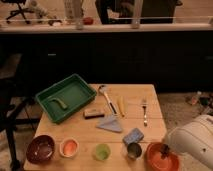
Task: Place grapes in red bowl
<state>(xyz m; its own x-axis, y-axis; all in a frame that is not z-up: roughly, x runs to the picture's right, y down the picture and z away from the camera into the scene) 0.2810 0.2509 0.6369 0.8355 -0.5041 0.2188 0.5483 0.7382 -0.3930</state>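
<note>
One arm, white, comes in from the lower right corner; its gripper [163, 149] hangs over the red bowl [161, 159] at the front right corner of the wooden counter [131, 94]. Dark gripper tip sits over the bowl's middle-back part, inside its outline. The fingers are closed; can't tell if they're gripping anything. The grapes can't be made out either, not in the bowl's visible part nor on the counter; may be hidden by the gripper.

Front row along the counter edge, left to right: maroon-brown bowl [41, 148], small pale bowl [69, 147] w/ orange-pink inside, small green cup [102, 152], metal cup [133, 150], then the red bowl, just beside the metal cup. Blue-grey sponge [133, 135] lies just behind the metal cup, near touching it.

Back left: green tray [86, 88], tilted w/ respect to the counter edges, w/ a yellowish-green curved item [59, 103] lying inside it. Just right of the tray's front corner, a small brown block [94, 113]. A grey-blue cloth [111, 123] lies in front of that, mid-counter. A spatula-like utensil [105, 96] w/ pale head lies behind the cloth, and a light wooden utensil [120, 106] just beside it. Fork [145, 111] lies further right, apart from the others, handle toward the front.

Behind the counter: dark cabinet wall, and a ledge on top.
</note>
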